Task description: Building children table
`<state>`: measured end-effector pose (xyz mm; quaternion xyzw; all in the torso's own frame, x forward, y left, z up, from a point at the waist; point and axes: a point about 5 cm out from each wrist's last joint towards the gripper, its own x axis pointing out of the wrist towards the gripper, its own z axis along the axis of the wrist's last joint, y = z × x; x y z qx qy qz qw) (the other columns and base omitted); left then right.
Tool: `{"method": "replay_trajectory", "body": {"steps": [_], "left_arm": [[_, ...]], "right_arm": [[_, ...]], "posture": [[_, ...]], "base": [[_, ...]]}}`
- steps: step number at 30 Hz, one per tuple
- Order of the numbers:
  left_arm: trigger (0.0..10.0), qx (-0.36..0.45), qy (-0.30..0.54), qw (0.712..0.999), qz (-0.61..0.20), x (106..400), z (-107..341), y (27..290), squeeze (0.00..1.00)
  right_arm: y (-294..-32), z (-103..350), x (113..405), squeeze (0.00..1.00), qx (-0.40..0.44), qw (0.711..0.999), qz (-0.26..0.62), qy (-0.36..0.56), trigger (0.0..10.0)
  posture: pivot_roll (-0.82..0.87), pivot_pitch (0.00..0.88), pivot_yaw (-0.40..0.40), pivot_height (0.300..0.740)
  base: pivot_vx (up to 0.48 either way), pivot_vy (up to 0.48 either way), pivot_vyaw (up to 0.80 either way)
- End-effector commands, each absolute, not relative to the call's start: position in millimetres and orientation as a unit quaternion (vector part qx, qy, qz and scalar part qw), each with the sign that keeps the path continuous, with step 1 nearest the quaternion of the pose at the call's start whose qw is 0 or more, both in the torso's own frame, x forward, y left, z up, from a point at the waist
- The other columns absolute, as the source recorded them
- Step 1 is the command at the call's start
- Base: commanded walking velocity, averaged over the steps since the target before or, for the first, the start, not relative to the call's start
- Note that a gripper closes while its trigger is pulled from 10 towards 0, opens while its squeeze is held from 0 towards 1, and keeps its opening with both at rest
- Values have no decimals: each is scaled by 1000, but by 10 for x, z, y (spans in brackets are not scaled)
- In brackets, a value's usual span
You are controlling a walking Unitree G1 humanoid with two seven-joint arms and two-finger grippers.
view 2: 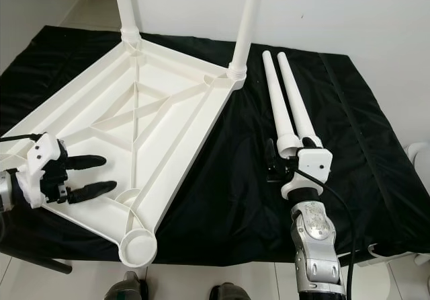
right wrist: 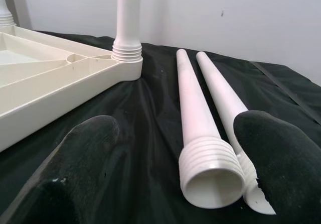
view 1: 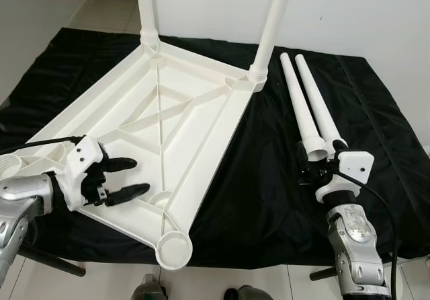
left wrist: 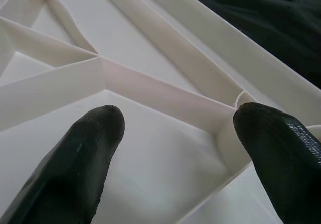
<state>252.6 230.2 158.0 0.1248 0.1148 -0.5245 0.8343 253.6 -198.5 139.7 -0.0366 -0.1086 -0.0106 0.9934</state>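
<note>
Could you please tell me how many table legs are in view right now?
4: two legs stand screwed into the upturned tabletop's far corners; two loose legs lie side by side on the black cloth.

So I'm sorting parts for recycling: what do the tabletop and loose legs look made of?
Tabletop: likely moulded plastic, off-white with a slight sheen, its underside ribbed. Loose legs: seemingly the same plastic, hollow, with moulded threads at the ends.
</note>
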Motion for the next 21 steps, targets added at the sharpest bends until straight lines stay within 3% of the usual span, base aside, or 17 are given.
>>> {"method": "replay_trajectory", "body": {"steps": [1,3,8,21], "left_arm": [[10000,122,123,805,-568,2436,1578,2293,0],[10000,123,138,786,-590,2348,1537,2290,0],[10000,131,155,769,-606,2268,1475,2285,0],[10000,193,187,769,-581,2298,1306,2289,0]], "right_arm": [[-1998,1378,2536,0,-35,994,-11,-107,10000],[-1994,1382,2548,0,-36,994,-7,-107,10000],[-1997,1385,2556,0,-37,993,-4,-108,10000],[-1969,1395,2577,0,-38,993,2,-110,10000]], "posture": [[104,66,-89,740],[107,62,-94,740],[107,57,-97,740],[105,50,-97,740]], "base": [[0,0,0],[0,0,0],[0,0,0],[0,0,0]]}}
